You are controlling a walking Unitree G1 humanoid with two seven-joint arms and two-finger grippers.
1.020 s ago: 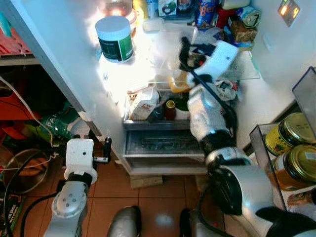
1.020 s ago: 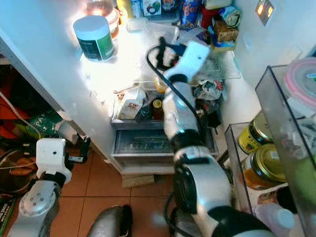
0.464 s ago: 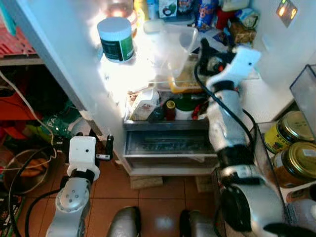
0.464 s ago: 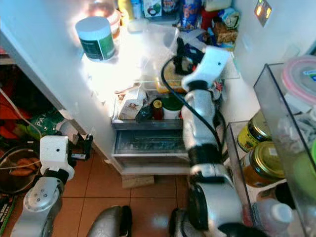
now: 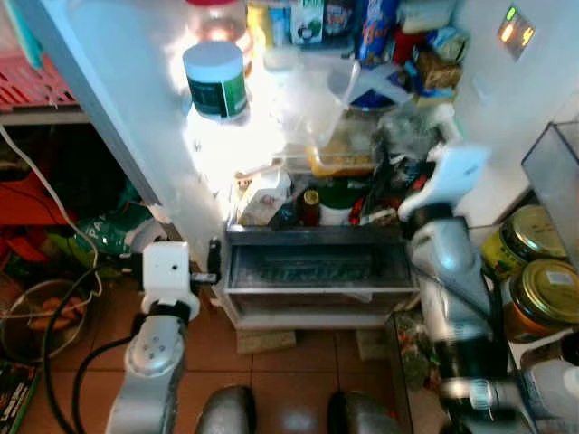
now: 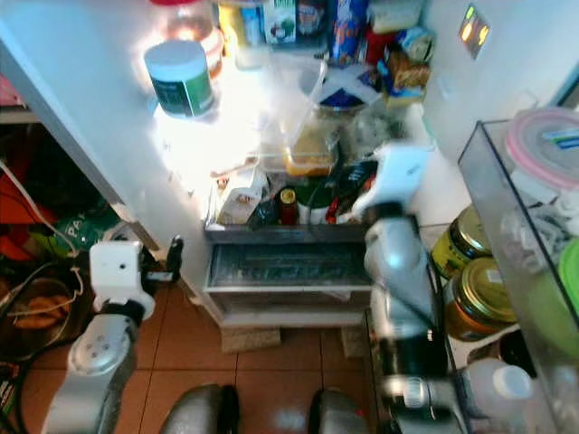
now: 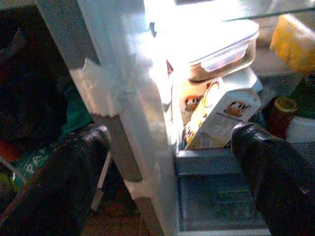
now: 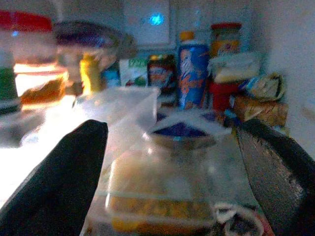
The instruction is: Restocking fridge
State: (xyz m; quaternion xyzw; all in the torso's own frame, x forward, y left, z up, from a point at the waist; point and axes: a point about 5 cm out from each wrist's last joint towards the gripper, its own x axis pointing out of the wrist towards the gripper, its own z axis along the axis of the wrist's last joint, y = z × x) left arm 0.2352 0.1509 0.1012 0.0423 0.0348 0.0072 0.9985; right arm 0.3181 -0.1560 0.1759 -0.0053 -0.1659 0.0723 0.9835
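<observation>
The fridge (image 5: 271, 271) is seen standing open in the middle of the frame, brightly lit inside; a white tub with a green label (image 5: 215, 80) is set upright at the upper left on a glass shelf (image 5: 434, 136); beside it, toward the centre, a clear plastic container (image 5: 318, 86) is tilted, and a lidded box of yellow food (image 5: 342, 154) lies just below it; bottles, a blue can (image 8: 192, 73) and packets are crowded along the top at the back; a white carton (image 7: 224, 115) and small jars are packed on the lower shelf, above a closed grey drawer (image 5: 312, 268).
</observation>
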